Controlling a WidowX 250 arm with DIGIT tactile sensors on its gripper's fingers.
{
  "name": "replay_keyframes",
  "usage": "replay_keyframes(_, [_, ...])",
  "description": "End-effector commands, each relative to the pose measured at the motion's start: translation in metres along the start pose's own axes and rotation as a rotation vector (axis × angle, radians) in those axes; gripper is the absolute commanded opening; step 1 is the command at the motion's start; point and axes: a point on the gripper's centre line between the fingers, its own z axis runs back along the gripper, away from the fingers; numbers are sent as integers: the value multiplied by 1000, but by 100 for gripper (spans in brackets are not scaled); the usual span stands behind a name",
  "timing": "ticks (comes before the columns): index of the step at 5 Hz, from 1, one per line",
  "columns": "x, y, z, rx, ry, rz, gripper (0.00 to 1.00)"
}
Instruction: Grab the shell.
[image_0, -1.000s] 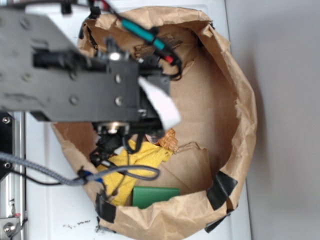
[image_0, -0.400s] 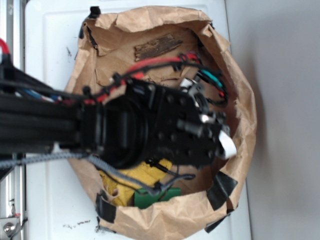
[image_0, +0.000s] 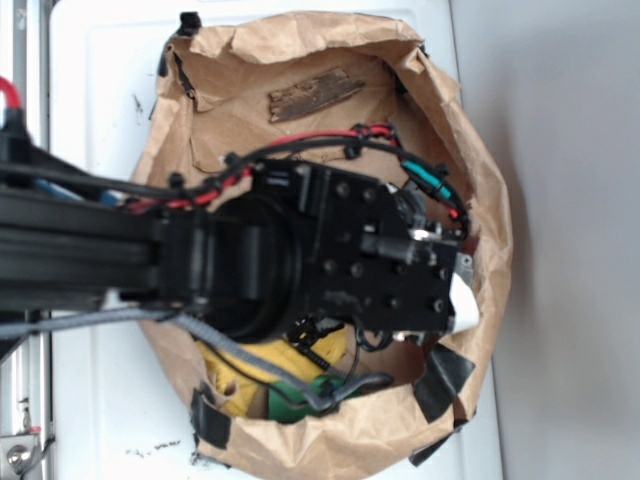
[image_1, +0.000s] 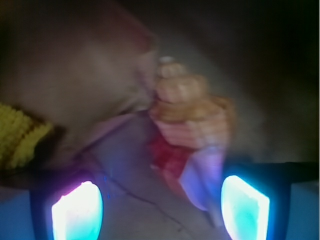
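So my gripper (image_1: 161, 202) is down inside the brown paper bag (image_0: 490, 240) right now, and the wrist view shows the shell (image_1: 187, 112) sitting just ahead of me. It's orange-tan, blurry, pointing down toward the gap, nearer my right-hand pad (image_1: 244, 206) than the other one. The jaws are spread wide, one glowing pad at each side of the frame, nothing pinched between them yet. I'd guess they're that wide so the shell can slip in lengthwise without getting knocked.

From the overhead camera you can't see the shell at all, my arm covers it. You do see the bark piece (image_0: 315, 94) well off at the far end of the bag, and the yellow cloth (image_0: 262, 368) and a green block (image_0: 292, 397) tucked under my arm.
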Motion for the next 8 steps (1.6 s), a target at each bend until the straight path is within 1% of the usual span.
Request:
replay_keyframes(1, [-1, 5, 33, 23, -75, 33, 100])
replay_keyframes(2, [1, 10, 35, 12, -73, 60, 100])
replay_keyframes(3, [1, 15, 35, -12, -111, 126, 100])
replay_keyframes(4, [8, 20, 23, -33, -89, 110, 100])
replay_keyframes(5, [14, 26, 12, -35, -70, 105, 100])
replay_keyframes(7, [24, 15, 8, -67, -110, 73, 100])
replay_keyframes(8, [26, 17, 9, -88, -148, 96, 100])
